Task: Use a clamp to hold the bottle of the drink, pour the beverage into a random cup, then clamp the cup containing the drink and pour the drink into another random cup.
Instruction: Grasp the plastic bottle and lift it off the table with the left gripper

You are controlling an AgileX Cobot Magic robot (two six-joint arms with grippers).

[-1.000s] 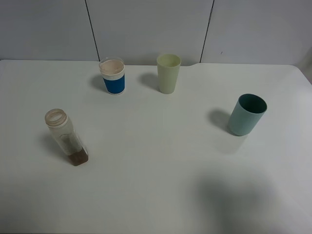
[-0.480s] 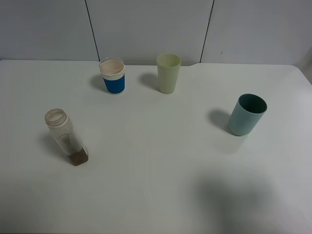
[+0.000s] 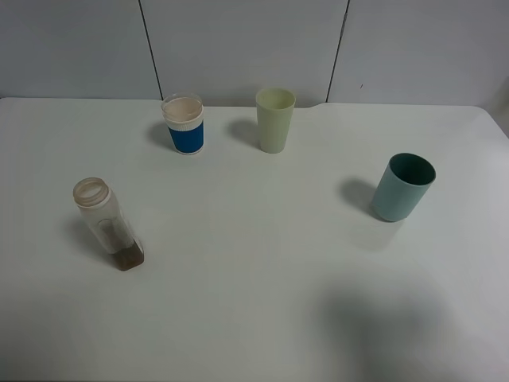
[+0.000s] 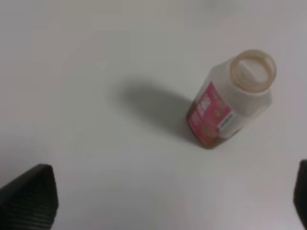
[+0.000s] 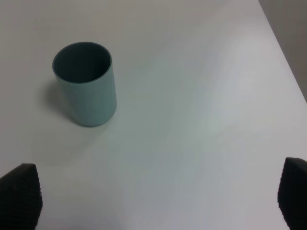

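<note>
The clear, uncapped drink bottle (image 3: 107,223) stands at the left of the white table (image 3: 254,263), with a little brown drink at its bottom. The left wrist view shows its pink label (image 4: 211,112). A blue-and-white cup (image 3: 184,126) and a pale green cup (image 3: 275,119) stand at the back. A teal cup (image 3: 402,187) stands at the right and also shows in the right wrist view (image 5: 86,84). My left gripper (image 4: 165,201) is open and empty, apart from the bottle. My right gripper (image 5: 156,196) is open and empty, apart from the teal cup. Neither gripper shows in the exterior view.
A grey panelled wall (image 3: 238,48) runs behind the table's far edge. The table's right edge (image 5: 283,52) lies beyond the teal cup. A soft shadow (image 3: 382,326) falls on the front right of the table.
</note>
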